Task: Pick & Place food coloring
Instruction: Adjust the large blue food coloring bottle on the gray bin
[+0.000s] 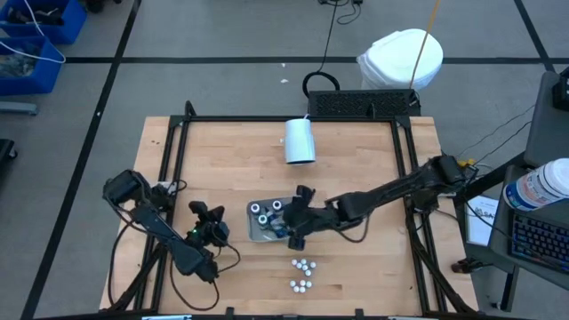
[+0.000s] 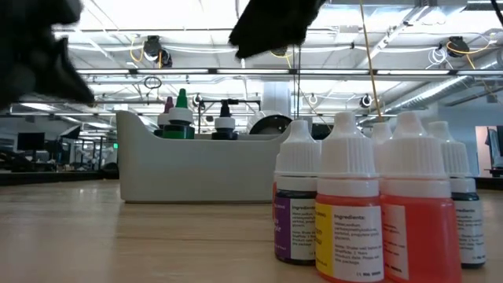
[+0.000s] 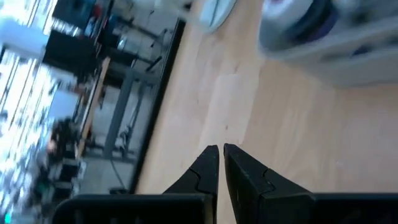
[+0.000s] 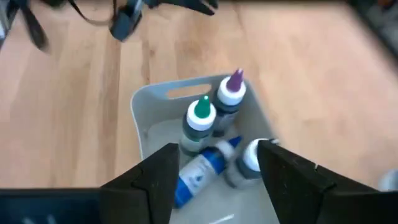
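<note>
Food coloring bottles stand in two small clusters (image 1: 302, 265) (image 1: 300, 285) on the wooden table near its front edge; the low view shows them close up (image 2: 369, 212), white-capped, with orange, purple and dark contents. More bottles are in a grey tray (image 1: 253, 233): a green-tipped one (image 4: 200, 121) and a purple-tipped one (image 4: 230, 93) upright, a blue one (image 4: 202, 171) lying on its side. My right gripper (image 4: 217, 180) (image 1: 298, 220) hangs open above the tray's right end, clear of the bottles. My left gripper (image 3: 219, 155) (image 1: 209, 222) is shut with nothing in it, left of the tray, above the table.
A large white cup (image 1: 300, 140) lies on its side at the table's far middle. A black frame rail (image 1: 178, 160) runs along the table's sides. Bare wood lies between the tray and the front clusters and across the table's right half.
</note>
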